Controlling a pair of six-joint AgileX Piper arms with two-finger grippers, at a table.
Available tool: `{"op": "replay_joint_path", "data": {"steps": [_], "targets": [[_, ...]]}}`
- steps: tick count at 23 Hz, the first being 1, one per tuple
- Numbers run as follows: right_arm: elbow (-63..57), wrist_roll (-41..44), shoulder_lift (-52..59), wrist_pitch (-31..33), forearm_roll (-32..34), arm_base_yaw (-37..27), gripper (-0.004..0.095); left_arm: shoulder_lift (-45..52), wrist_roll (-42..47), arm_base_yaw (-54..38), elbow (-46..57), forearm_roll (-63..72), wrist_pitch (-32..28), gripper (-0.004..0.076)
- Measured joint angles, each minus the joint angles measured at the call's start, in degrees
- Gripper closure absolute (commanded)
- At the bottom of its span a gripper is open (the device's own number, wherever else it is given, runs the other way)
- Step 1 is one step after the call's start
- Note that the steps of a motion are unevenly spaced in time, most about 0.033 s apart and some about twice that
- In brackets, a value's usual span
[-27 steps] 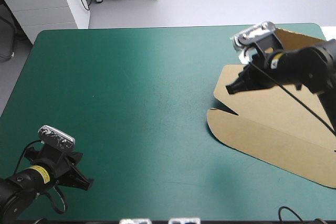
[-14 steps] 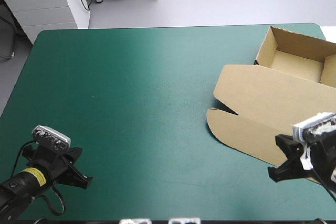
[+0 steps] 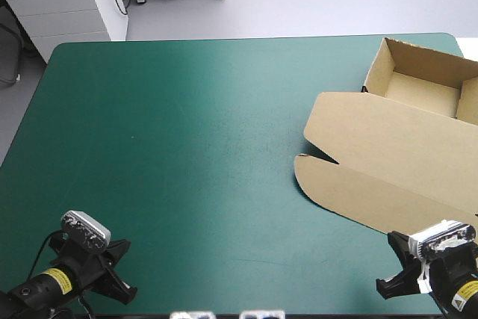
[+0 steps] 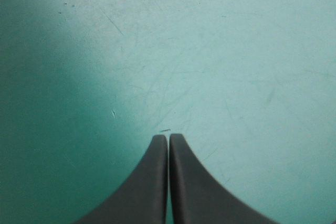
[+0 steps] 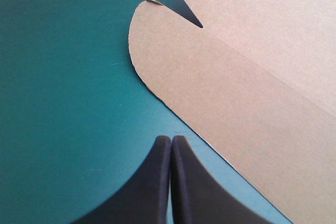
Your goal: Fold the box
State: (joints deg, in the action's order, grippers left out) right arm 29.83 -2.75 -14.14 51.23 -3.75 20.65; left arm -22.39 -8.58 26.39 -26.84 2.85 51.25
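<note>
The brown box (image 3: 388, 147) lies at the table's right side as an open tray (image 3: 422, 87) at the far right corner, with its lid flat and stretching toward the front edge. My right gripper (image 3: 385, 286) is low at the front right corner, shut and empty, just short of the lid's front flap (image 5: 220, 87). In the right wrist view the shut fingertips (image 5: 170, 139) hover over teal-green cover beside the flap's rounded edge. My left gripper (image 3: 125, 294) sits shut at the front left corner, far from the box; its fingertips (image 4: 168, 137) point over bare cover.
The teal-green cover (image 3: 187, 132) spreads open across the left and middle of the table. A white cabinet (image 3: 67, 5) stands beyond the far left corner.
My right arm swung away from the tray at the far right down to the front right corner, uncovering the tray. My left gripper shifted slightly toward the front edge.
</note>
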Motion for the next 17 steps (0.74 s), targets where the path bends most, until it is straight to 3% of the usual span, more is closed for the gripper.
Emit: {"op": "replay_joint_path", "data": {"steps": [17], "targets": [[-2.39, -0.13, 0.13, -0.91, 0.05, 0.0, 0.0922, 0.02, -0.13, 0.0, 0.63, 0.26, -1.51, 0.0731]]}}
